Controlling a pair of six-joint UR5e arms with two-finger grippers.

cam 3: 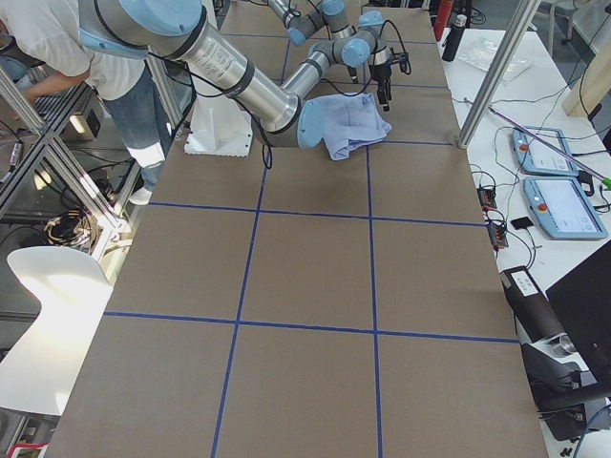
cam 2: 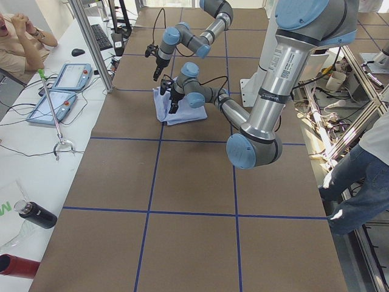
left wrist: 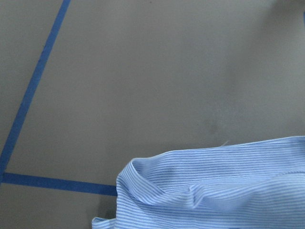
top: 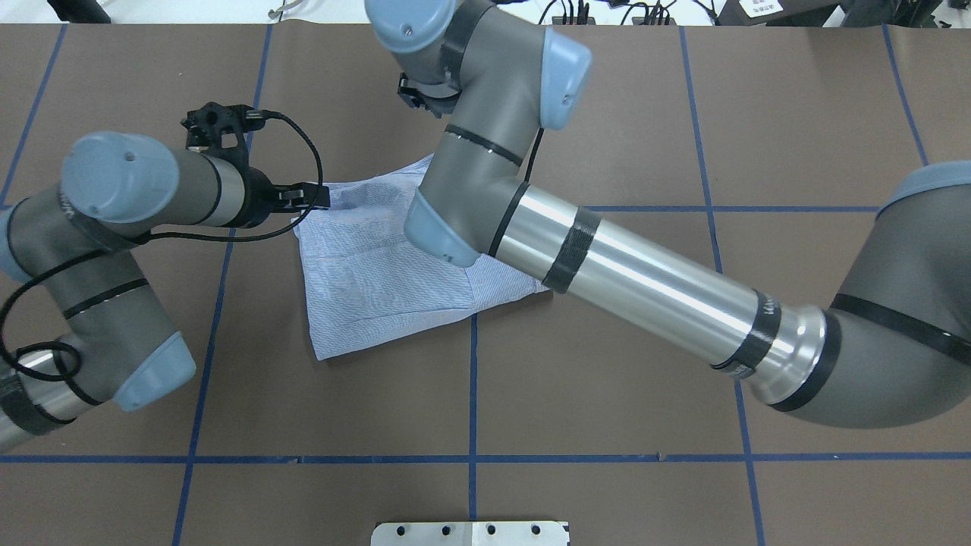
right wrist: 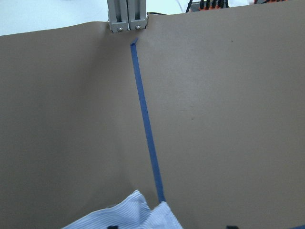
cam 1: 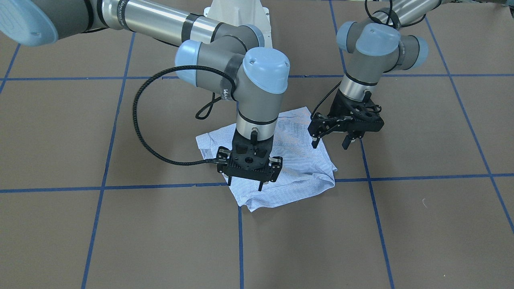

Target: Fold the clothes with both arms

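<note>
The light blue striped shirt [cam 1: 299, 160] lies folded into a rough square at the table's middle, and also shows in the overhead view [top: 364, 280]. My right gripper [cam 1: 245, 184] hangs open just over the shirt's edge nearest the front camera, with nothing between its fingers. My left gripper [cam 1: 330, 143] is open and empty, a little above the table at the shirt's side edge. The left wrist view shows a rumpled folded shirt corner [left wrist: 214, 191]. The right wrist view shows only a shirt edge [right wrist: 128, 214] at the bottom. The collar, pocket and buttons are hidden.
Blue tape lines [cam 1: 377, 176] grid the brown table. The white pedestal base [top: 470, 532] stands at the robot's side. Teach pendants [cam 2: 61, 88] and a bottle [cam 2: 36, 214] lie on a side bench. People stand beside the table [cam 3: 124, 86].
</note>
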